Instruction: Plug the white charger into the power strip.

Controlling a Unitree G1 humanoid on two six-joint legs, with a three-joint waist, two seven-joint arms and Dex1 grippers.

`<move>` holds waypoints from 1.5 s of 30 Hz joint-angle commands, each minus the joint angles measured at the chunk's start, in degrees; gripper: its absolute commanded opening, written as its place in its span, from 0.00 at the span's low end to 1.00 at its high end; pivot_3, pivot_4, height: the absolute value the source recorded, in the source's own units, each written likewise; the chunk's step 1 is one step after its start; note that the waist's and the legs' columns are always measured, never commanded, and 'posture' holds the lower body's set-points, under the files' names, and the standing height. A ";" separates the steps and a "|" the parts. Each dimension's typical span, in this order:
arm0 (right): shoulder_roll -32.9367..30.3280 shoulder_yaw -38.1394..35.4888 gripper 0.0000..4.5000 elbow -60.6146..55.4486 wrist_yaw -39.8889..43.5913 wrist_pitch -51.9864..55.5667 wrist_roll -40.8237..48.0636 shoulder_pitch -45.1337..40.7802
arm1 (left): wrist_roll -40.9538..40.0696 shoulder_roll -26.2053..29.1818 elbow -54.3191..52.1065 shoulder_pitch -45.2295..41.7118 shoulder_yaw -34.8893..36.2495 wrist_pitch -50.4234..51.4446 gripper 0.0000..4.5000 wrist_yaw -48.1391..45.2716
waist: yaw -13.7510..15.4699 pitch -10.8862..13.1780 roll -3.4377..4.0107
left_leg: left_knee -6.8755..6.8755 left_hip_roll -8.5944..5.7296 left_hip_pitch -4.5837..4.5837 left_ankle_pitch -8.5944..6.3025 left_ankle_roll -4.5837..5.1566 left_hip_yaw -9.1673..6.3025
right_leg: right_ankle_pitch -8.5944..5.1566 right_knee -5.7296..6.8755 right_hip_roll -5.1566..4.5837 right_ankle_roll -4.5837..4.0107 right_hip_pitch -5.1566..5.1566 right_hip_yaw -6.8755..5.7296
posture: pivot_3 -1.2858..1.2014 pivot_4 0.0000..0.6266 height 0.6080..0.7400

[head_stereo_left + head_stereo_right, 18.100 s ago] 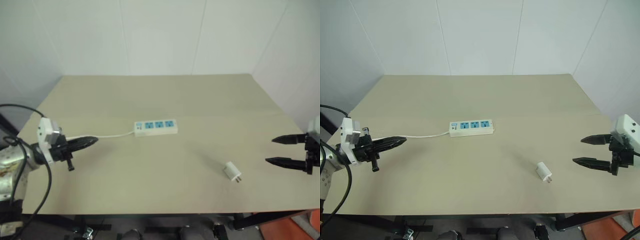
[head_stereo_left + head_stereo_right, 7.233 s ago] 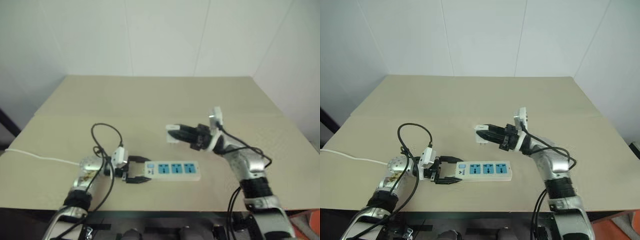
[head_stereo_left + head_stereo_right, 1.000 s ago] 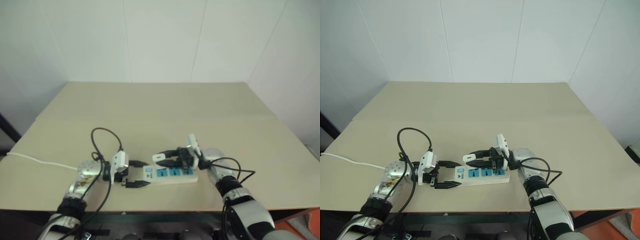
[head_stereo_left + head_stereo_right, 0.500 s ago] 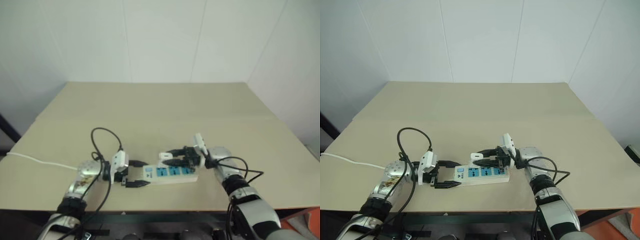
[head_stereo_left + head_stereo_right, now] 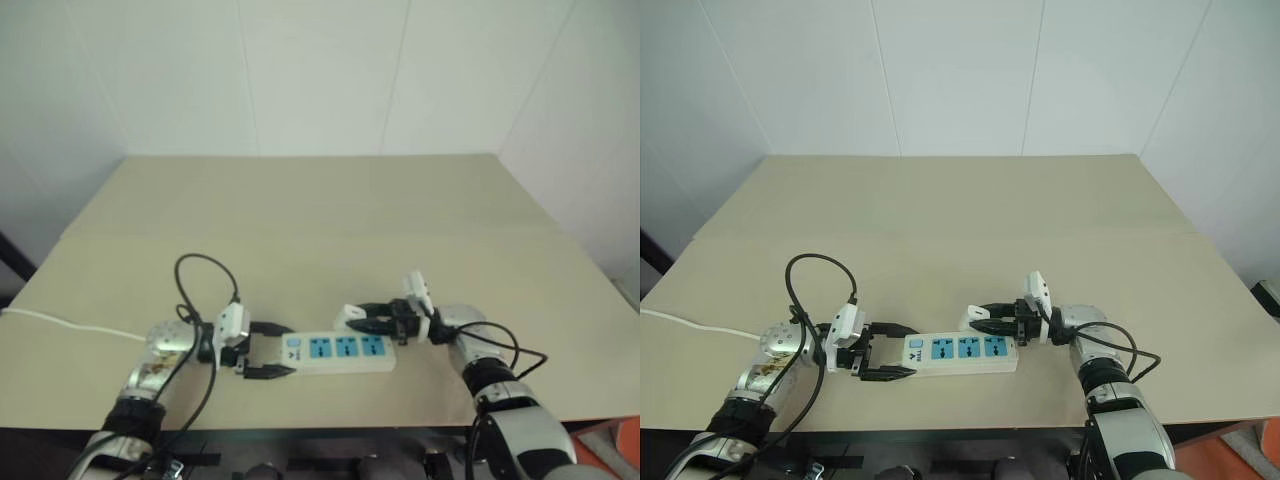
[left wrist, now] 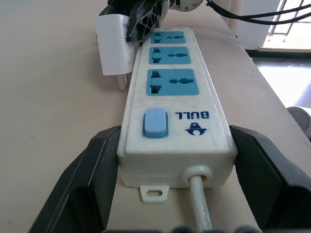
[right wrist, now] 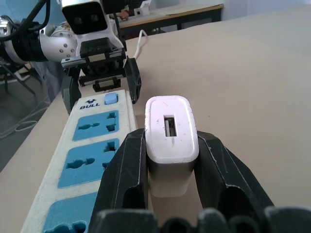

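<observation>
1. A wide tan, matte rectangular table carries everything, set into a corner of white panelled walls.
2. A long white plastic power strip with three blue socket faces lies flat near the front edge.
3. Its thin white cord trails across the tabletop toward the left edge.

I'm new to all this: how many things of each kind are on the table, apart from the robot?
Power strip: 1
Blue sockets on it: 3
White charger: 1
Total: 2 things, plus the 3 sockets.
</observation>
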 commanded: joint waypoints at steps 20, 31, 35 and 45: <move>3.12 8.53 0.25 -27.11 -18.49 4.63 -15.30 -1.83 | 1.28 -1.52 -2.79 0.27 -0.96 2.07 0.72 1.26 | -0.63 0.56 0.42 | 0.00 -0.01 -0.01 0.03 -0.02 0.01 | 0.09 0.04 0.05 0.07 -0.09 0.00 | 0.52 0.24 1.00; 9.83 6.92 0.25 -9.46 -37.75 -6.97 -21.68 -1.75 | 0.73 -1.37 -2.95 -0.60 -0.85 2.67 0.72 0.88 | -1.22 0.60 0.38 | -0.01 0.00 -0.13 0.06 -0.07 -0.01 | 0.18 0.02 0.11 -0.04 -0.18 0.08 | 0.52 0.24 1.00; 9.58 4.26 0.25 -11.69 -32.75 -3.47 -14.50 -3.45 | 0.51 -0.74 -2.93 -0.75 -1.02 2.95 0.72 0.39 | -1.13 0.65 0.33 | 0.03 -0.09 -0.14 0.06 -0.07 0.00 | 0.22 -0.04 -0.01 0.03 -0.11 0.10 | 0.52 0.24 1.00; -4.59 7.91 0.25 -37.98 -20.05 22.36 -9.17 -8.22 | 1.33 0.08 -2.44 -0.64 -1.37 2.39 0.72 0.49 | -0.94 0.98 0.34 | 0.03 -0.07 -0.21 0.06 -0.07 -0.04 | 0.20 0.00 0.01 0.05 -0.19 0.05 | 0.52 0.24 1.00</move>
